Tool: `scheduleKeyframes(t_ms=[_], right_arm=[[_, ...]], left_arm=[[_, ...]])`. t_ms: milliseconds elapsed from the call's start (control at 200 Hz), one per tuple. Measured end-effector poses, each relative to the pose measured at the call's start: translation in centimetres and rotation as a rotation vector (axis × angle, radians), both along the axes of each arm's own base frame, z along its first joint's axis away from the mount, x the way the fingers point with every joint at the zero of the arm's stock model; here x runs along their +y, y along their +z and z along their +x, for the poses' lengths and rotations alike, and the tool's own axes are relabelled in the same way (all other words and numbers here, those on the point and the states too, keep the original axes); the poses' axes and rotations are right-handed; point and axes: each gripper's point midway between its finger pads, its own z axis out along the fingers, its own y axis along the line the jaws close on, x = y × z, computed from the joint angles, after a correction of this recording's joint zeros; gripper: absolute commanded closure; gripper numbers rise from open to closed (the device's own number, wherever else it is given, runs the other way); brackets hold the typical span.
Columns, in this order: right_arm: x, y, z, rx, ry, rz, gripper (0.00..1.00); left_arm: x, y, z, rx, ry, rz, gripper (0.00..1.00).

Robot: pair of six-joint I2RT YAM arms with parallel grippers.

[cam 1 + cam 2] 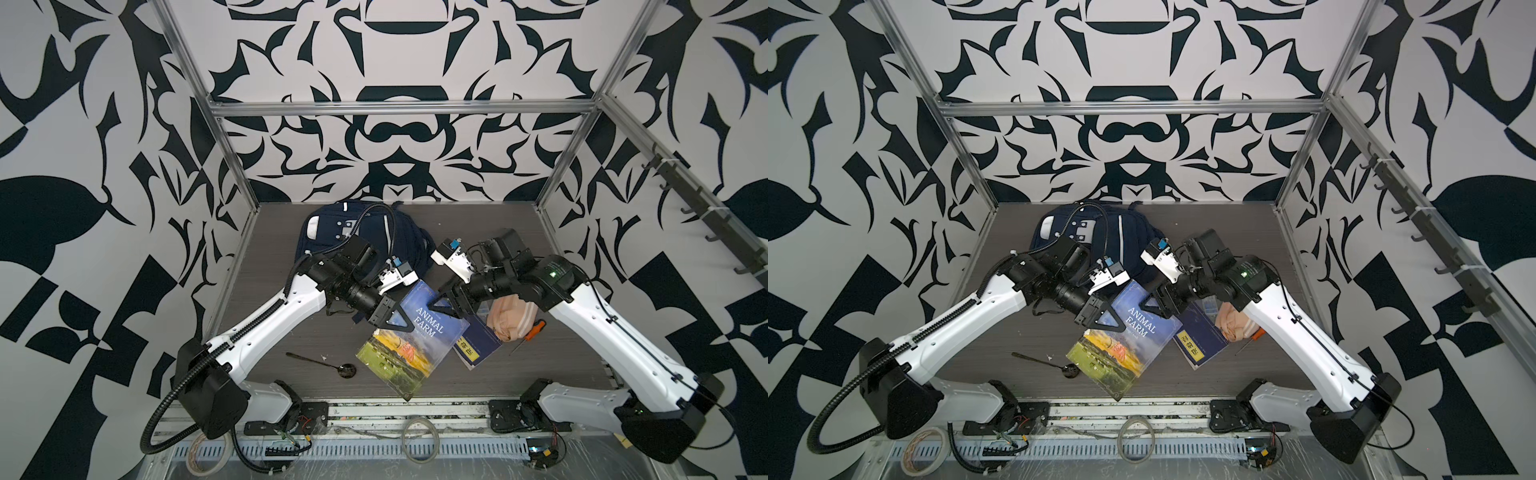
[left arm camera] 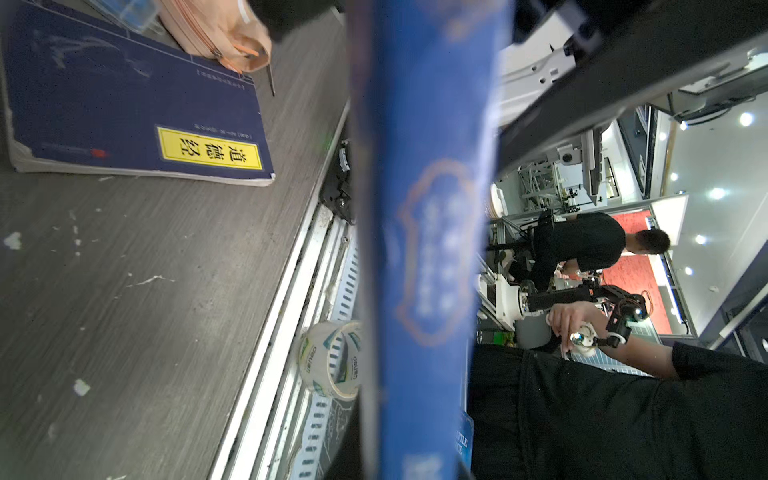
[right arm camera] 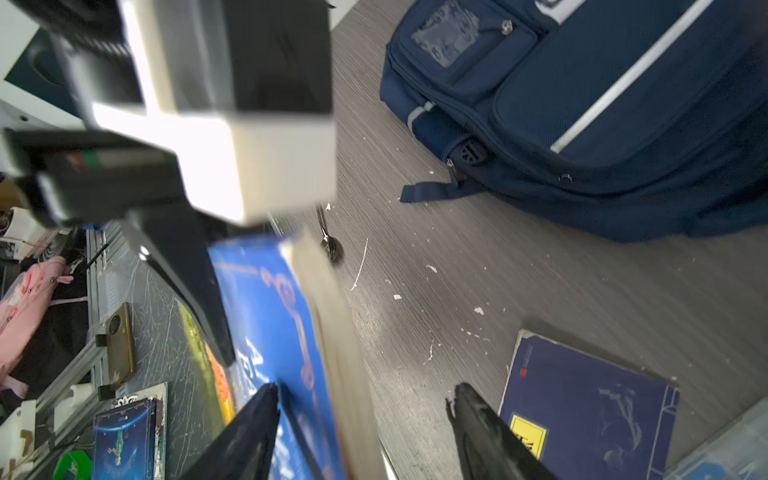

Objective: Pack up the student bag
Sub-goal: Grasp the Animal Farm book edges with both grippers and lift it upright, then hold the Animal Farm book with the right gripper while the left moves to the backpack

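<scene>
The student bag [image 1: 405, 241] lies far and central on the table [image 1: 519, 374], seemingly closed; it should be unzipped before anything is carried over. Just nearer, the Animal Farm book [image 1: 419, 336] is clamped at its left edge by the left gripper [image 1: 405, 324]; the right gripper [image 3: 363, 390] is spread wide about its far corner, gripping nothing

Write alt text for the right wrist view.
Open right gripper straddles the page edge of a blue Animal Farm paperback book. Beyond it, a large navy-blue fabric backpack lies on the grey wood-grain table.
</scene>
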Motion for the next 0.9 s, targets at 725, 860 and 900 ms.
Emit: scheduleKeyframes(t_ms=[725,860,900], right_arm=[[1.6,-1.8,-3.5,0.251,0.142,0.15,0.63],[1.7,-1.3,-3.7,0.266,0.145,0.186,0.84],[1.7,-1.2,-3.8,0.265,0.15,0.193,0.93]], left_arm=[[-0.5,0.9,-0.1,0.012,-0.019,-0.016,1.0],[-0.7,0.7,0.1,0.014,-0.016,-0.004,1.0],[-0.7,0.5,0.3,0.007,-0.013,0.001,1.0]])
